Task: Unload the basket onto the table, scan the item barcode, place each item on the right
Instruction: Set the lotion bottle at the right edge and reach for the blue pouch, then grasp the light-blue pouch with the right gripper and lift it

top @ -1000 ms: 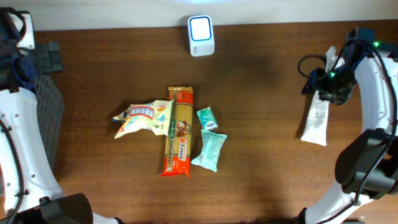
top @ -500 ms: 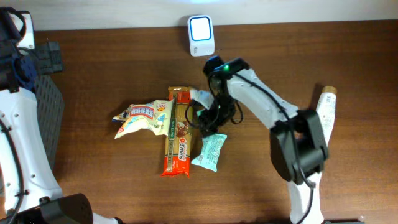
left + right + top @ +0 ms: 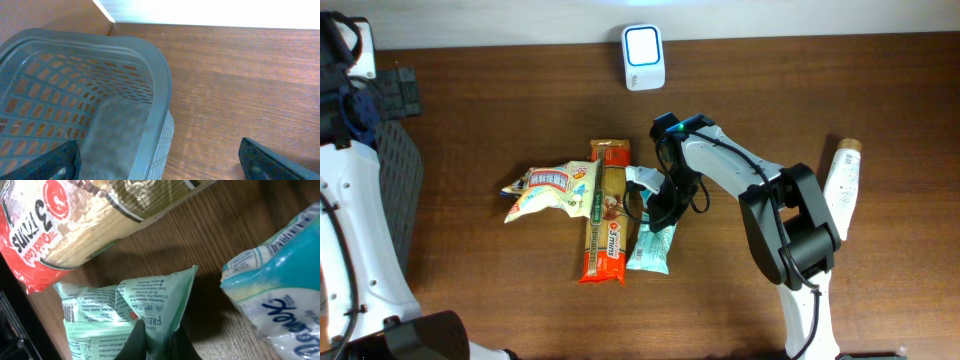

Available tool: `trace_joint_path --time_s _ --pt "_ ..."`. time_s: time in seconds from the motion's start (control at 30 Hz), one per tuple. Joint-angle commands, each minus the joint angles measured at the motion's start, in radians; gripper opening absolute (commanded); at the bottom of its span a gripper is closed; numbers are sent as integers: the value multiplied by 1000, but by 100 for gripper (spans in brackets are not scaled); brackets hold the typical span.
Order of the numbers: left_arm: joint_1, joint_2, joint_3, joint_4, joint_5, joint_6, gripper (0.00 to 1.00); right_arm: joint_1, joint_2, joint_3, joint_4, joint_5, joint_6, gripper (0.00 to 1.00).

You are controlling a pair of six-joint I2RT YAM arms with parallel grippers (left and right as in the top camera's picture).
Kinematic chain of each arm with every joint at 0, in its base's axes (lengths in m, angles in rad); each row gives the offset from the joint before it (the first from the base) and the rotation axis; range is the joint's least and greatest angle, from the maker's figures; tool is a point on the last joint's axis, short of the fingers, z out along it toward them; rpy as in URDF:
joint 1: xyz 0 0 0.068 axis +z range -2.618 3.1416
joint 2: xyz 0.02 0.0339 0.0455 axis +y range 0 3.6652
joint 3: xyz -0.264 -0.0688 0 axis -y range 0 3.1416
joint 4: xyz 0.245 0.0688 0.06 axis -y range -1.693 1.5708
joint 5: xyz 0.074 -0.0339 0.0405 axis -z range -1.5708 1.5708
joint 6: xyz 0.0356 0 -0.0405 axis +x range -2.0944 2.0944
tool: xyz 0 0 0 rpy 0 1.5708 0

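The small green packet (image 3: 125, 300) is cut off by the lower edge of the right wrist view, where its crinkled top is pinched between the right jaws, closed down narrow on it. Dark stripes at the packet's left edge may be a barcode, but they are too small to read. Whether the packet is lifted off the surface (image 3: 770, 90) cannot be told.

In the overhead view the packet is partly hidden beneath the end of the right arm (image 3: 720, 160), lowered at the centre of the frame, just right of the spaghetti pack (image 3: 605, 212). The lower part of the packet, just below, is not covered by the arm. A snack bag (image 3: 548, 190) touches the spaghetti pack on its left side.

The scanner (image 3: 643, 58) stands at the top centre edge, well apart from the cluster, with bare wood between. A white tube (image 3: 842, 178) lies apart at the right.

Only the tips of the left jaws are shown, in the lower corners of the left wrist view; they are spread wide and nothing is held. A grey basket (image 3: 125, 65) fills the left of that frame and is cut off at its edge.
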Motion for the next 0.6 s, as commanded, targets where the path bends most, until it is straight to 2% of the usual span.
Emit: trace_joint_path --time_s 0.0,0.17,0.27,0.3,0.4,0.5,0.57 --pt "4 -11 13 1 3 9 99 2 20 -23 -35 42 31 4" --pt "4 -11 13 1 3 9 99 -78 -40 78 -176 -55 63 4" --pt "4 -11 13 2 3 9 99 -180 -179 104 -161 -78 219 4" --pt "4 -11 13 1 3 9 99 -220 -224 104 -143 -70 285 4" --pt "4 -11 13 2 3 9 99 -345 -285 83 -76 238 737 4" --pt "4 -11 13 1 3 9 99 -349 -284 -93 120 292 920 4" --pt "4 -11 13 1 3 9 99 -349 -284 -210 242 261 967 4"
